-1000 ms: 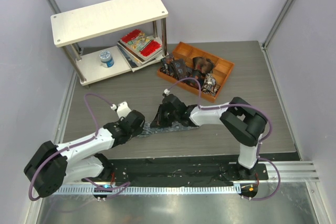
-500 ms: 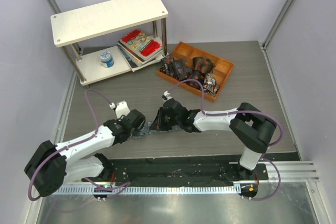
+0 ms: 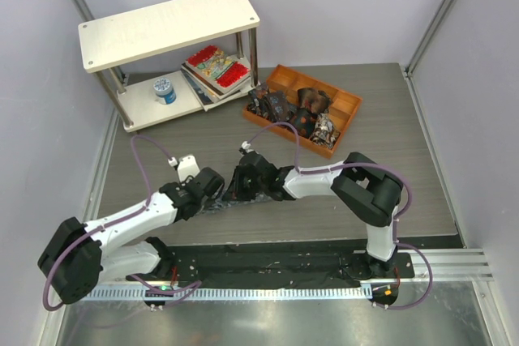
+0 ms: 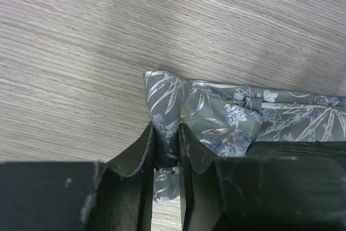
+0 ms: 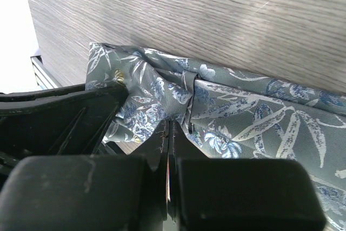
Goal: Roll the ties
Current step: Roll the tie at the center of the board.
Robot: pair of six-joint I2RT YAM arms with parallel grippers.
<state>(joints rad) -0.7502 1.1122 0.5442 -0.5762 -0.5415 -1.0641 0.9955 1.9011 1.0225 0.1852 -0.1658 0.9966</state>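
Observation:
The grey-blue tie point(image 3: 229, 202) with a pale leaf print lies bunched on the table between my two grippers and runs on flat to the right. My left gripper point(image 3: 212, 187) is shut on a fold at the tie's end; in the left wrist view the fingertips point(image 4: 166, 144) pinch the fabric point(image 4: 227, 117). My right gripper point(image 3: 243, 184) sits close to the right of it, with its jaws shut on a pinch of the same tie point(image 5: 259, 117) at the tips point(image 5: 168, 129). Small dark rolled ties point(image 3: 304, 107) lie in the orange tray.
The orange tray point(image 3: 349, 103) stands at the back right of the centre. A white two-level shelf point(image 3: 166, 26) at the back left holds red-patterned books point(image 3: 215, 66) and a blue-and-white can point(image 3: 165, 88). The left gripper's black body point(image 5: 59, 117) fills the right wrist view's left.
My right gripper has moved left along the tie towards my left gripper. The visible length of tie still runs on to the right as a flat strip. The left arm has barely moved.

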